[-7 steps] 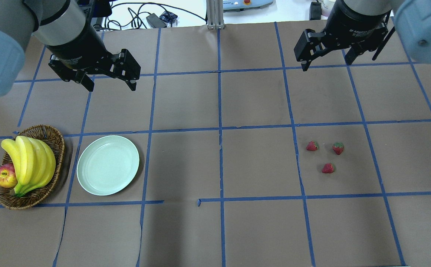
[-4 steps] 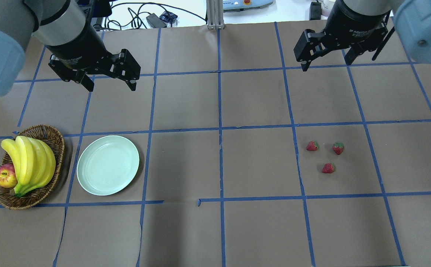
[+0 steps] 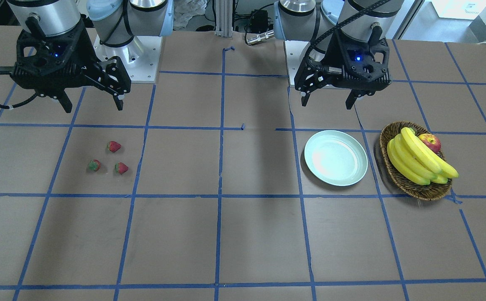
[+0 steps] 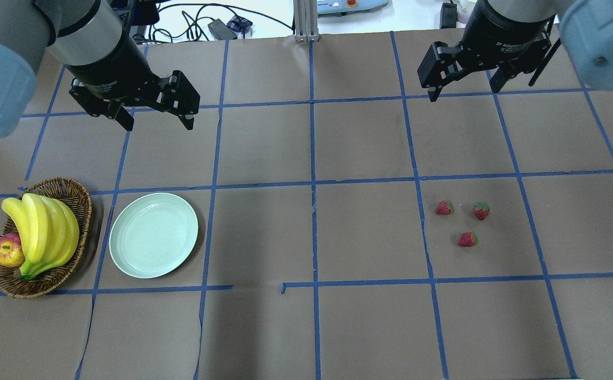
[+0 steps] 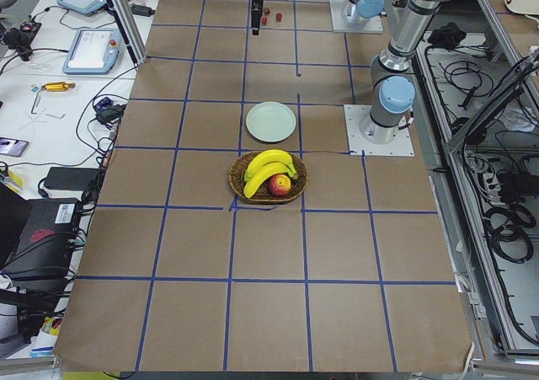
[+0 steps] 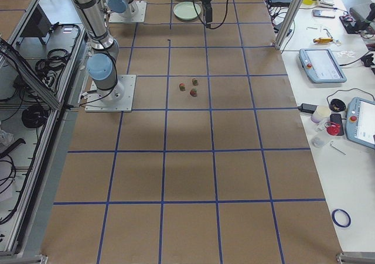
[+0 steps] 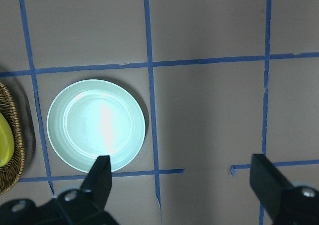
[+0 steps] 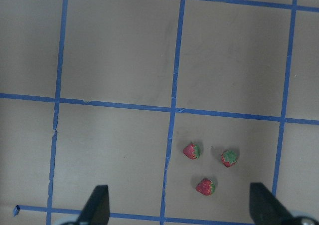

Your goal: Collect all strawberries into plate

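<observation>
Three strawberries (image 4: 443,207) (image 4: 480,211) (image 4: 466,239) lie in a cluster on the brown table at the right, also in the right wrist view (image 8: 191,150) (image 8: 229,158) (image 8: 205,186) and the front view (image 3: 113,146). The mint-green plate (image 4: 153,235) sits empty at the left, also in the left wrist view (image 7: 95,125). My left gripper (image 4: 156,117) is open and empty, high above the table behind the plate. My right gripper (image 4: 462,87) is open and empty, high up and behind the strawberries.
A brown wicker basket (image 4: 74,196) with bananas (image 4: 42,232) and an apple (image 4: 8,250) stands just left of the plate. Blue tape lines grid the table. Cables and devices lie beyond the far edge.
The right gripper has not moved. The left arm, the strawberries and the plate have not moved.
</observation>
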